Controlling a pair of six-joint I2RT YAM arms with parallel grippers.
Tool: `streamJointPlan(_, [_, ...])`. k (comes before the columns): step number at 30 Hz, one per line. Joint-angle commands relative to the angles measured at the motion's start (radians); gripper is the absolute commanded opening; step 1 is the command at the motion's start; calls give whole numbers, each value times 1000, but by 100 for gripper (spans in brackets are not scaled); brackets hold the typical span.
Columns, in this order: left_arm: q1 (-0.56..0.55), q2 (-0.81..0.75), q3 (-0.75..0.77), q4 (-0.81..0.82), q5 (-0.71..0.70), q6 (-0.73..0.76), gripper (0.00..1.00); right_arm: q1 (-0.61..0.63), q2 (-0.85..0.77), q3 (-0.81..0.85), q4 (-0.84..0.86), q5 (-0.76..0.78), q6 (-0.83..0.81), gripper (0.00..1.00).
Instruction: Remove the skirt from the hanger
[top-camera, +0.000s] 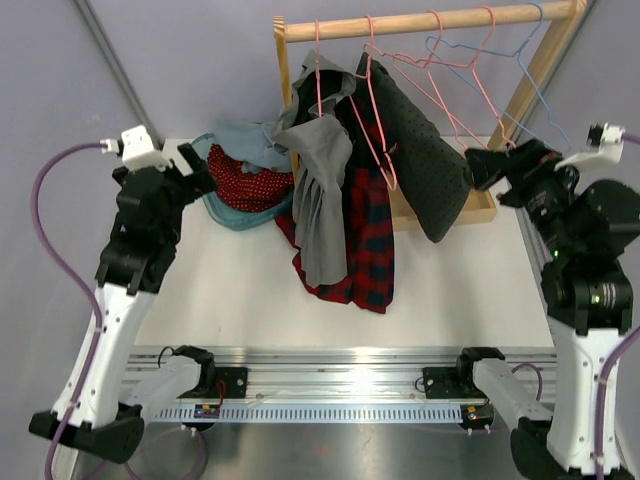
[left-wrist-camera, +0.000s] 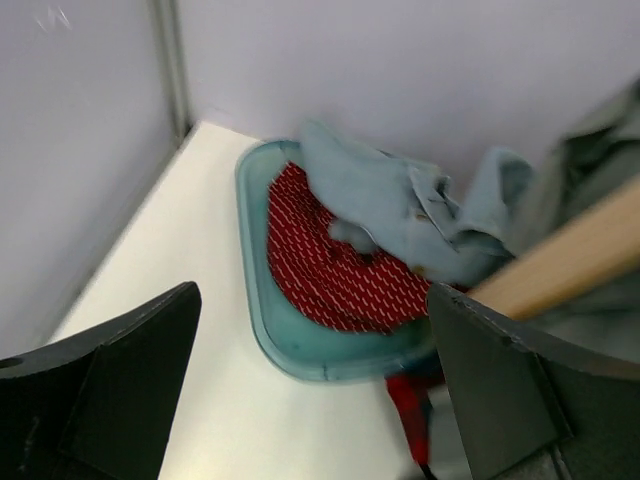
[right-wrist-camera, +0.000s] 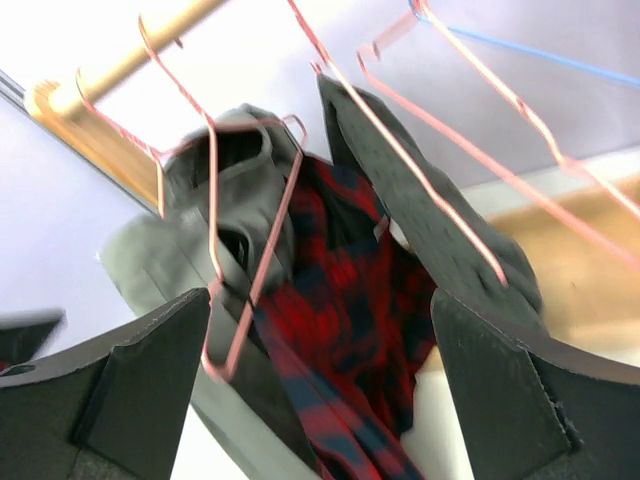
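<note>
The skirt (top-camera: 365, 240) hung at the middle of the overhead view, its red and dark checks trailing down to the white surface (top-camera: 220, 300). It sat between a grey garment (top-camera: 320, 190) and a dark dotted garment (top-camera: 430, 170). The pink hanger (top-camera: 388, 178) ran down from the wooden rail (top-camera: 430, 20) in front of it. The left pincer (top-camera: 195, 165) was at the left of centre by a teal tub (top-camera: 235, 218), and the right pincer (top-camera: 485, 165) was at the right of centre, near the dotted garment. Neither touched any cloth.

In the left wrist view, the left pincer (left-wrist-camera: 312, 300) stood wide open and empty over the tub (left-wrist-camera: 255, 300), which held a red dotted garment (left-wrist-camera: 330, 270).

In the right wrist view, the right pincer (right-wrist-camera: 320, 300) also gaped empty and faced the skirt (right-wrist-camera: 350, 380) at centre. A pink hanger (right-wrist-camera: 262, 270) crossed the grey cloth beside it. How the skirt was fixed to its wire could not be told.

The step in hand looked like the approach. It would go best with one pincer closing on tartan alone, low and away from its neighbours. The other could steady the wire so the pull would not drag the hanger off the rail.
</note>
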Motion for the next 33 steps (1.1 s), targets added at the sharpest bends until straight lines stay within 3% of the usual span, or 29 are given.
streamJointPlan(1, [-15, -130, -165, -82, 184, -108, 99, -1, 160, 115, 130, -71, 14, 99])
streamJointPlan(6, [-33, -277, -378, -154, 279, -140, 99, -2, 429, 336, 150, -86, -35, 99])
streamJointPlan(12, [-46, -353, -475, -231, 193, -114, 99, -2, 712, 539, 104, -184, -31, 93])
streamJointPlan(23, [-63, -339, -478, -207, 231, -111, 99, 22, 789, 506, 130, -180, -50, 88])
streamJointPlan(24, [-63, -337, -478, -207, 234, -111, 99, 30, 783, 484, 131, -175, -54, 84])
streamJointPlan(27, [-64, -345, -481, -202, 237, -112, 99, 37, 780, 461, 133, -169, -58, 51])
streamJointPlan(28, [-64, -347, -483, -202, 237, -111, 99, 39, 781, 463, 130, -166, -58, 30])
streamJointPlan(32, [-67, -342, -481, -204, 239, -111, 99, 47, 795, 487, 98, -160, -60, 0])
streamJointPlan(33, [-70, -344, -481, -205, 237, -111, 99, 48, 798, 502, 94, -157, -58, 0])
